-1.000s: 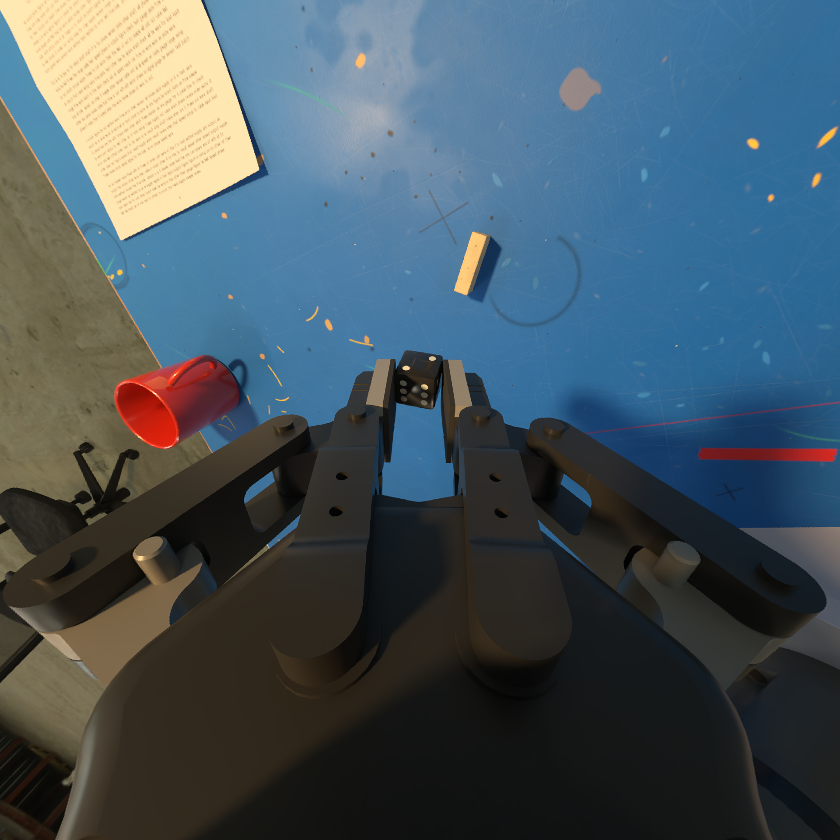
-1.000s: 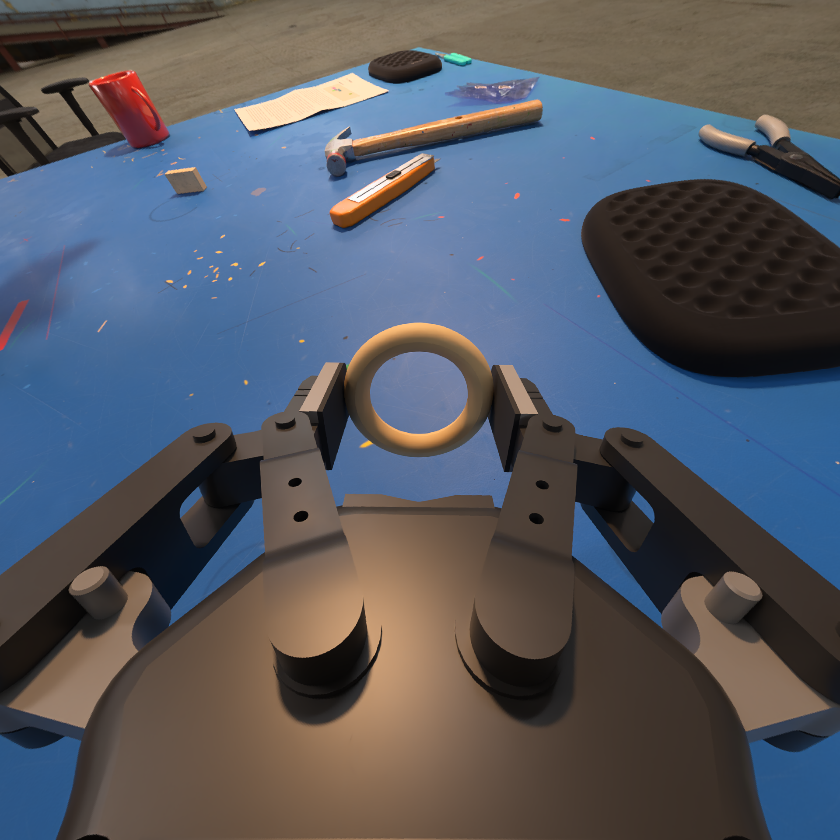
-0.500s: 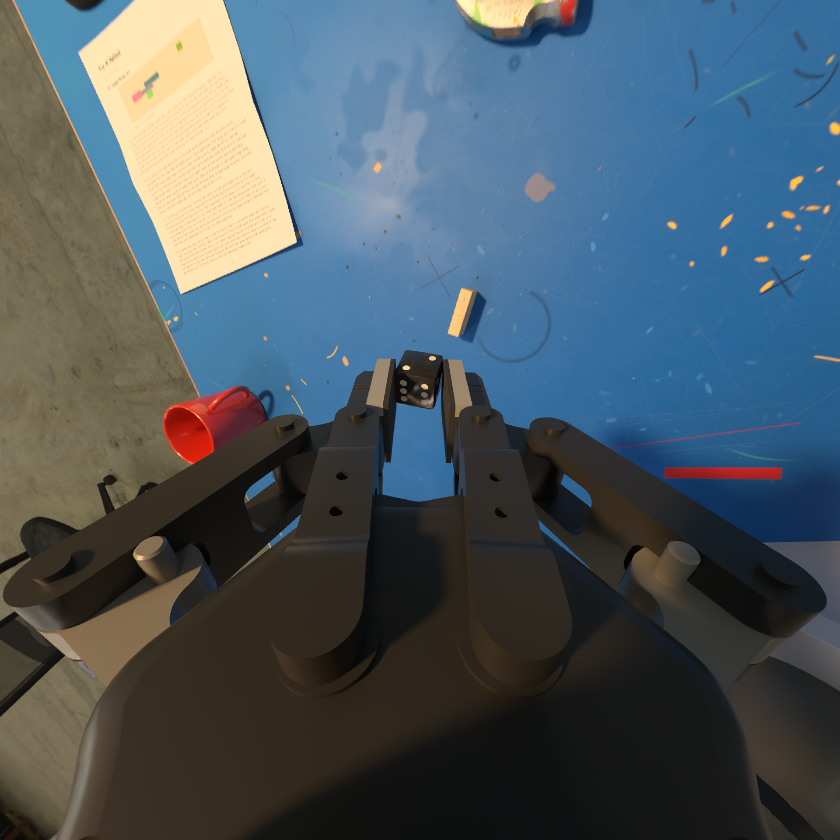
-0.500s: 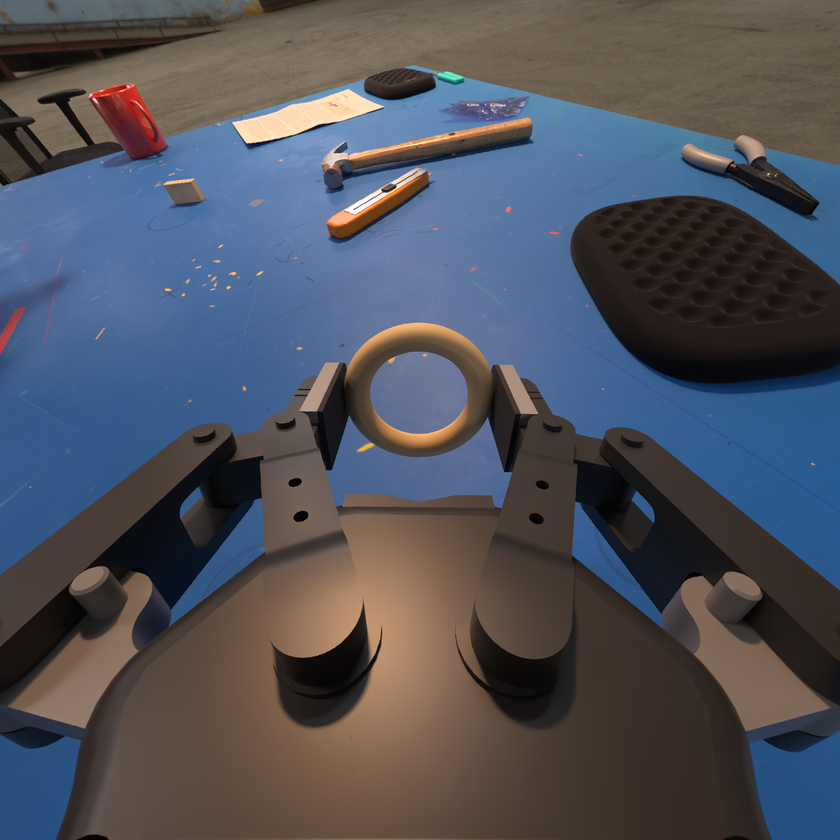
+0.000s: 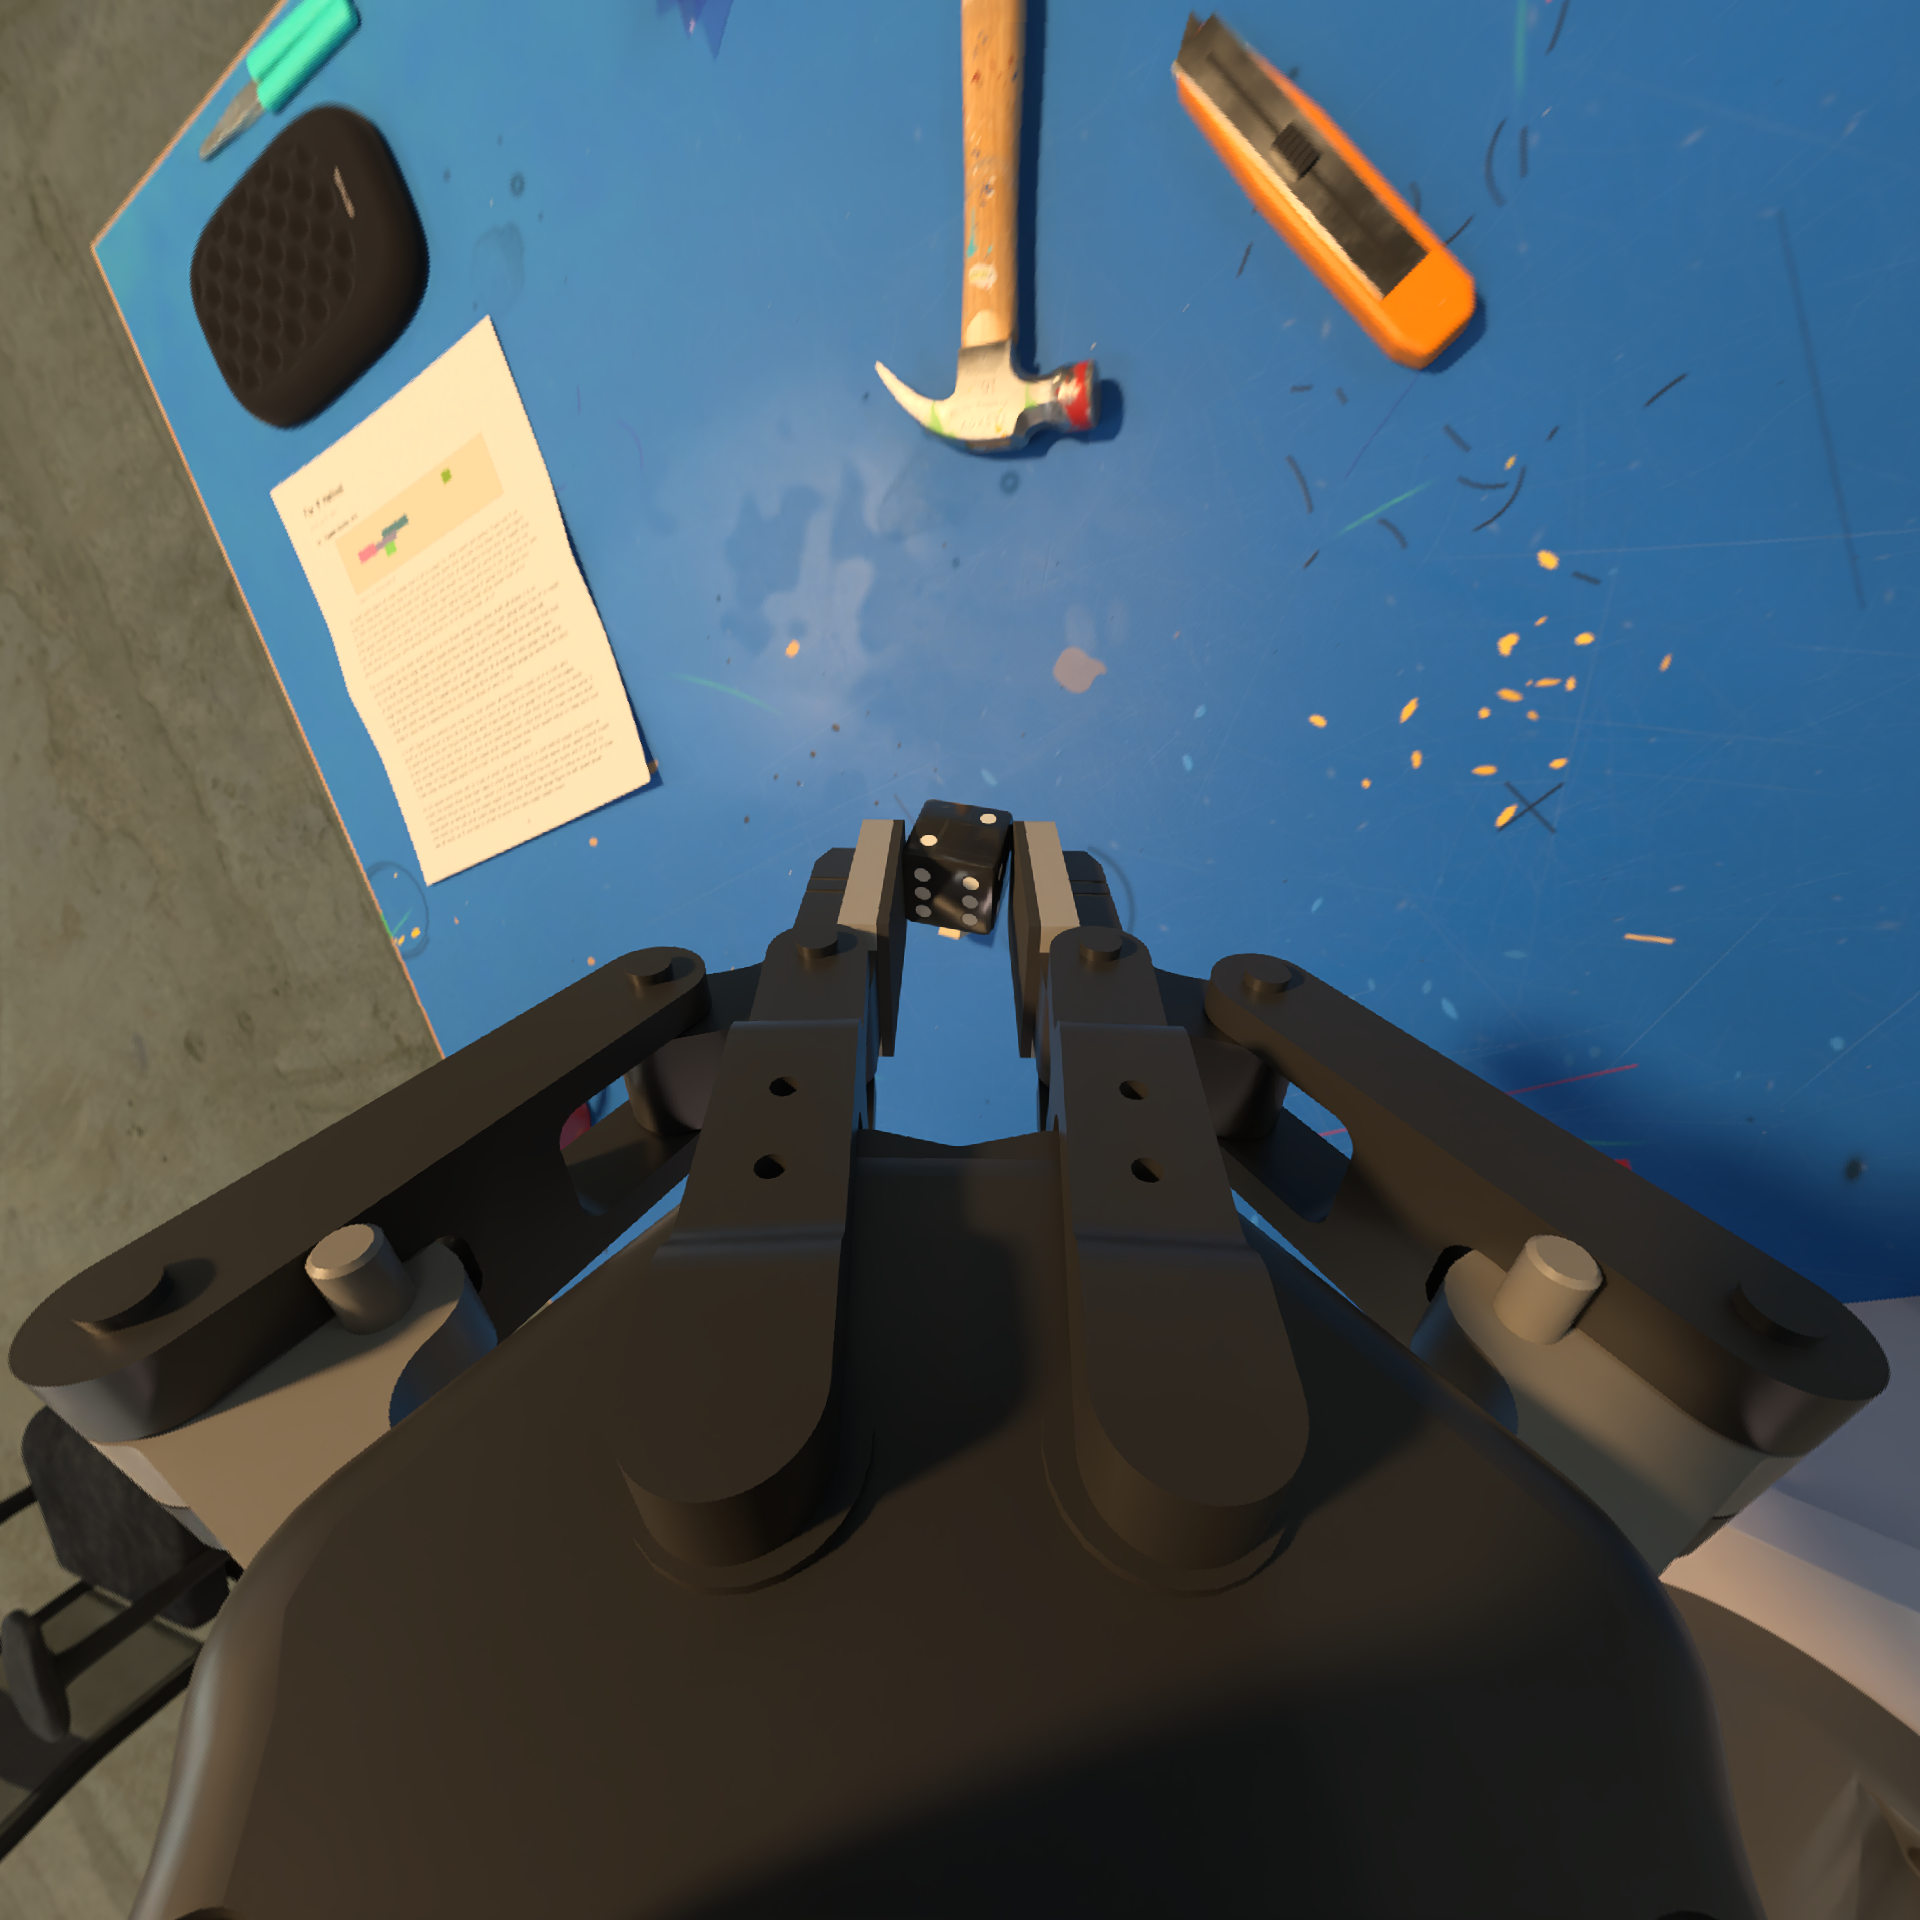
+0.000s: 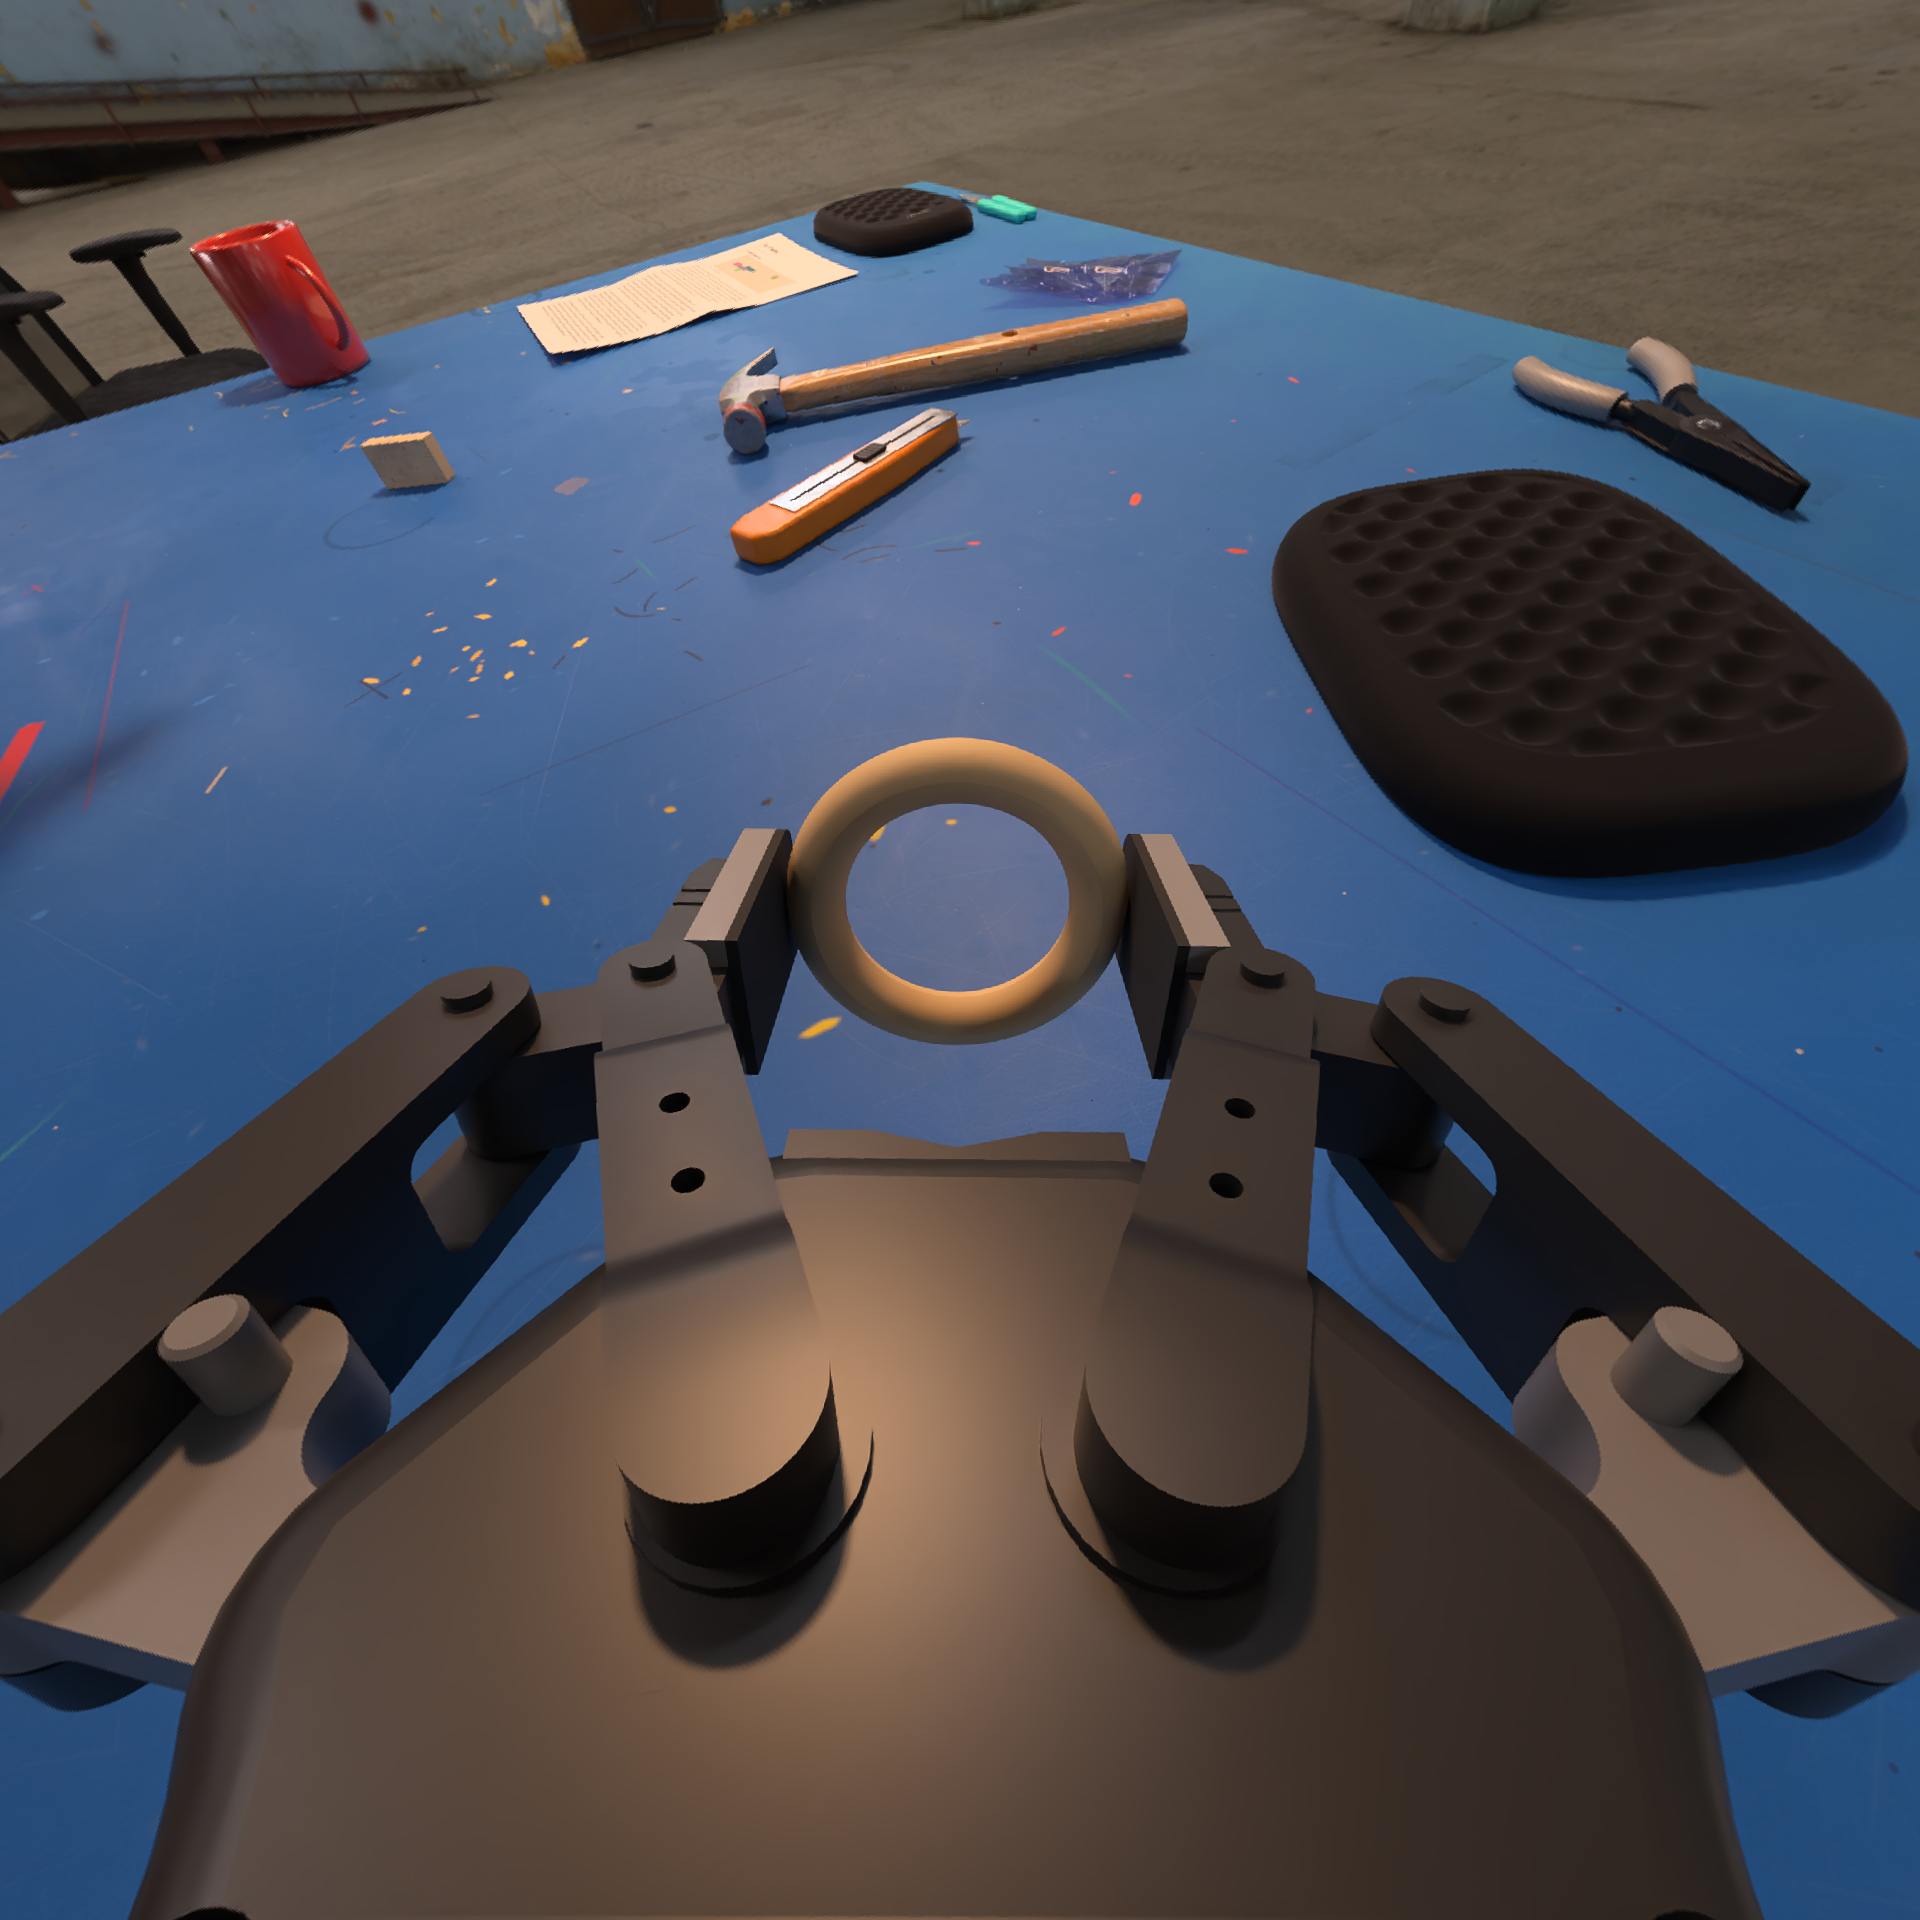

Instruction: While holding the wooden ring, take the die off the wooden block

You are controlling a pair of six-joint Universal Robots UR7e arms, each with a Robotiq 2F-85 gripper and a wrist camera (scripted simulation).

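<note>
In the left wrist view, we see the left gripper (image 5: pixel 956 868) clamped on the black die (image 5: pixel 958 864), one pad against each side face, with the die held well above the blue table (image 5: pixel 1351 987). A small pale sliver of the wooden block shows just under the die. Beyond the fingertips, this view shows a printed sheet of paper (image 5: pixel 468 613) near the table's left edge, then a claw hammer (image 5: pixel 987 260) and an orange utility knife (image 5: pixel 1325 197), and farthest off a small black dimpled pad (image 5: pixel 307 265) beside a teal-handled tool (image 5: pixel 286 62) at the corner.

In the right wrist view, we see the right gripper (image 6: pixel 956 904) closed on the wooden ring (image 6: pixel 956 890), its pads pressing the ring's outer left and right sides, with the ring upright and clear of the table. Farther out lie a large black dimpled mat (image 6: pixel 1579 665) to the right, the orange knife, and the hammer. This view shows the whole wooden block (image 6: pixel 407 459), which lies bare on the table at far left with nothing on top, and the red mug (image 6: pixel 281 301) standing just behind it. It alone also shows the pliers (image 6: pixel 1662 416) at far right and a crumpled blue plastic bag (image 6: pixel 1086 275) near the far edge. The die appears only in the left wrist view, and the ring only in the right.
</note>
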